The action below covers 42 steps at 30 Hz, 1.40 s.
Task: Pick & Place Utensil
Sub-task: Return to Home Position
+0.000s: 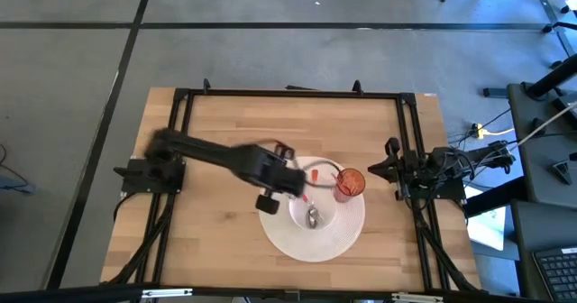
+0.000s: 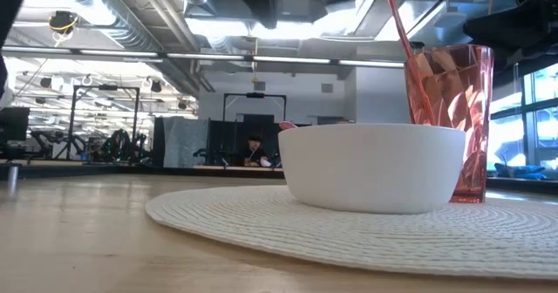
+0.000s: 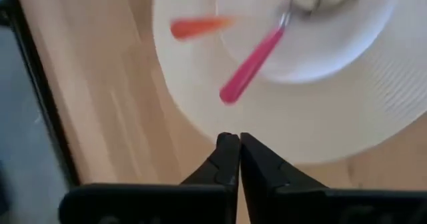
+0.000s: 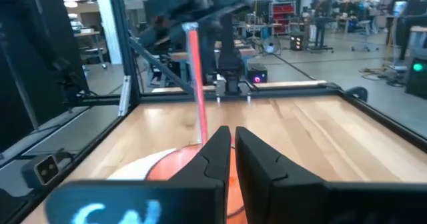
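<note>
With the pink spoon (image 3: 250,64) resting in the white bowl (image 2: 370,132) at mid-worktop, the left tool (image 3: 233,139), closed and empty beside the bowl, should rise clear before swinging left toward its base, while the right tool (image 4: 231,144) waits closed at the right edge.

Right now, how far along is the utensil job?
Done: the straw stands in the cup; the pink spoon and orange utensil rest in the bowl, handles poking out. In hand: nothing, the left arm hangs by the bowl with jaws shut and empty. Left: drawing it back to its side, like the parked right arm.
</note>
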Tool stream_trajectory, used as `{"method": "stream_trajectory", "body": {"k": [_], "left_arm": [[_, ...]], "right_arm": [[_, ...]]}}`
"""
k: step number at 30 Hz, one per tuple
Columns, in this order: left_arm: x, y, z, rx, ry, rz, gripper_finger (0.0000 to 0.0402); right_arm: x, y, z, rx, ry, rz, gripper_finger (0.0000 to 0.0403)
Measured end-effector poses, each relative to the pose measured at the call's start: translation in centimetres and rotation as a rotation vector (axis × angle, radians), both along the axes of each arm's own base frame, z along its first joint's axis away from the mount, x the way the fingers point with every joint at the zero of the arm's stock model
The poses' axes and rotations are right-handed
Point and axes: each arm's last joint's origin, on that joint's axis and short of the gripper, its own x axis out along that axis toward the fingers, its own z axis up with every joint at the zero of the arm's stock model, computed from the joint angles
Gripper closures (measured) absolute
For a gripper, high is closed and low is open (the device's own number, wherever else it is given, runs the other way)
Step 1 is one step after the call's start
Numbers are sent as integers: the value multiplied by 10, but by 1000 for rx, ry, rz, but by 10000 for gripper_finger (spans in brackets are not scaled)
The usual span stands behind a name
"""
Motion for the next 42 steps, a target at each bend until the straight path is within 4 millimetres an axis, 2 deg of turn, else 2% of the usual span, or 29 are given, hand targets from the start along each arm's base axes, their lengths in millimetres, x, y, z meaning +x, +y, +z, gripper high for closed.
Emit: {"method": "stream_trajectory", "body": {"k": [3,7,11,15,19,23,26,29,36,42], "left_arm": [[-27,17,7,-88,-176,6,399],[-78,43,-3,-195,-448,47,400],[-138,65,-25,-348,-771,111,400],[-197,81,-57,-426,-1049,169,400],[-235,91,-85,-475,-1248,246,401],[-255,87,-98,-490,-1288,200,399],[-268,79,-97,-486,-1353,92,401],[-277,74,-97,-466,-1412,68,400],[-287,67,-120,-397,-1345,31,400],[-292,69,-139,-350,-1400,57,400]], "right_arm": [[0,1,2,-4,-18,22,386],[0,1,3,-4,-31,43,397],[0,1,4,-21,-43,43,399],[0,2,6,-38,-100,50,399],[2,2,4,-63,-142,45,400],[1,1,6,-46,-176,33,401],[0,1,6,-32,-179,16,401],[1,0,6,-19,-177,-19,401],[1,0,4,-24,-162,-19,402],[1,-1,2,-47,-147,-53,402]]}}
